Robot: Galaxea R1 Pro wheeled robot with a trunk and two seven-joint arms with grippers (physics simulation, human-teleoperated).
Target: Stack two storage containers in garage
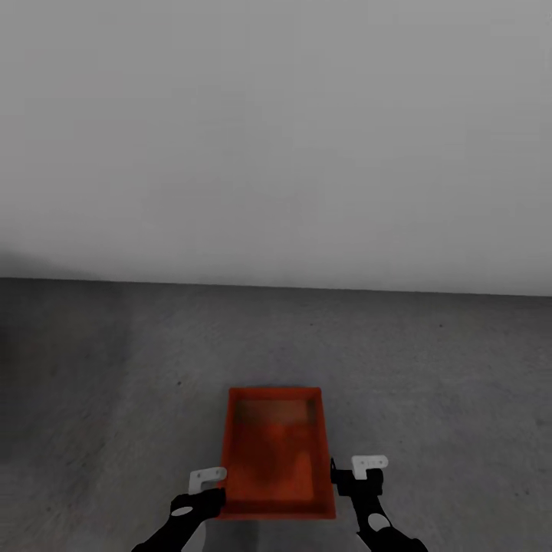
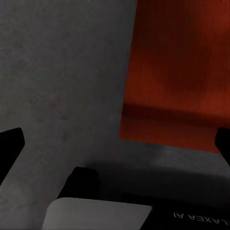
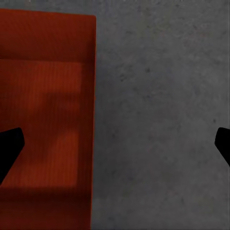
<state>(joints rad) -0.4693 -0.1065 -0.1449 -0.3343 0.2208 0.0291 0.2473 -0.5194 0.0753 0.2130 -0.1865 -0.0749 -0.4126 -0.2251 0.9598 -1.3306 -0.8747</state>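
One orange-red storage container (image 1: 277,452) rests open side up on the dark grey concrete floor (image 1: 115,383) of the garage, close in front of me. My left gripper (image 1: 201,500) hovers open at its near left corner. My right gripper (image 1: 354,477) hovers open beside its right wall. The left wrist view looks down on a corner of the container (image 2: 177,86) with the left gripper (image 2: 115,141) spread wide above it. In the right wrist view the container (image 3: 45,115) has one wall under the open right gripper (image 3: 115,141). Neither gripper holds anything.
A plain white wall (image 1: 276,153) stands a short way beyond the container and meets the floor along a straight line. Bare concrete spreads to both sides, with a darker shadowed patch (image 1: 46,368) at the left.
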